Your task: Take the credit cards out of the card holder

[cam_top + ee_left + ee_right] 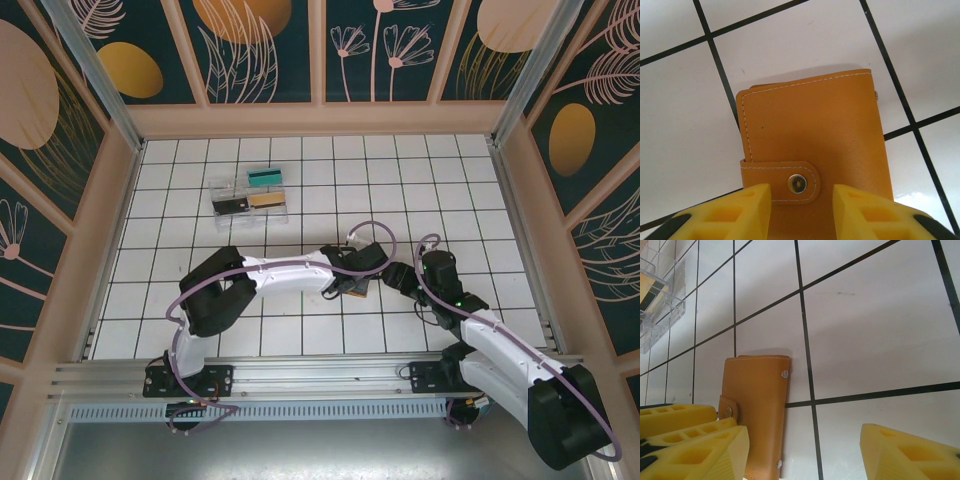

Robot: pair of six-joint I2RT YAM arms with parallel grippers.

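Observation:
The card holder [810, 125] is a flat orange-brown wallet lying closed on the white tiles, its strap fastened by a metal snap [797, 183]. The credit cards are hidden inside it. My left gripper [801, 200] hangs low over the holder's strap end, open, with its yellow fingers [740, 210] standing on either side of the snap. My right gripper [805, 440] is open wide just to the right of the card holder [755, 390], and its left finger sits at the holder's near edge. From above, both grippers [362, 272] [397, 278] meet at the card holder [357, 291].
A clear plastic tray [250, 195] with teal, black and tan pieces stands at the back left, and its corner [655, 300] also appears in the right wrist view. Dark green patterned walls enclose the tiled table on three sides.

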